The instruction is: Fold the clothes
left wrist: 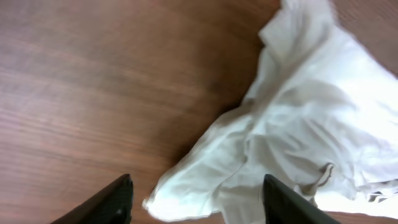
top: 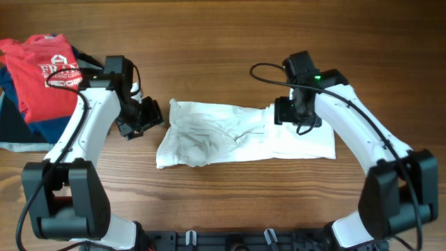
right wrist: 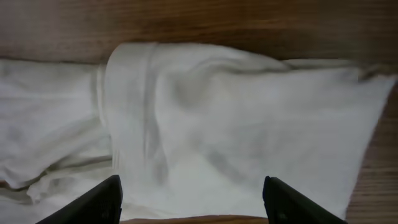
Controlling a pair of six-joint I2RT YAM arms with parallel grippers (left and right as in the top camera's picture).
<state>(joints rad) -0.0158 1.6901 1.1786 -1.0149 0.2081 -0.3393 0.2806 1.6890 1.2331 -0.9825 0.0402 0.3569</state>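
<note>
**Both grippers spread; white T-shirt lies bunched on the table between the arms.**

The left gripper (top: 144, 117) has its fingers (left wrist: 118, 200) set wide apart with nothing pinched between them. It sits just beside the left end of the T-shirt (top: 237, 136). In the left wrist view, the rumpled corner of the cloth lies below and between the fingertips. The right gripper (top: 296, 113) also has its fingers (right wrist: 99, 202) spread wide and grips nothing. It is positioned over the right part of the shirt, where a raised fold runs across the fabric. The shirt forms a long strip across the middle of the wooden table (top: 223, 42), crumpled at its left end and flatter at its right. At the table's far left, well apart from the shirt, a red shirt (top: 45, 70) with white print rests on dark garments (top: 14, 125).
</note>
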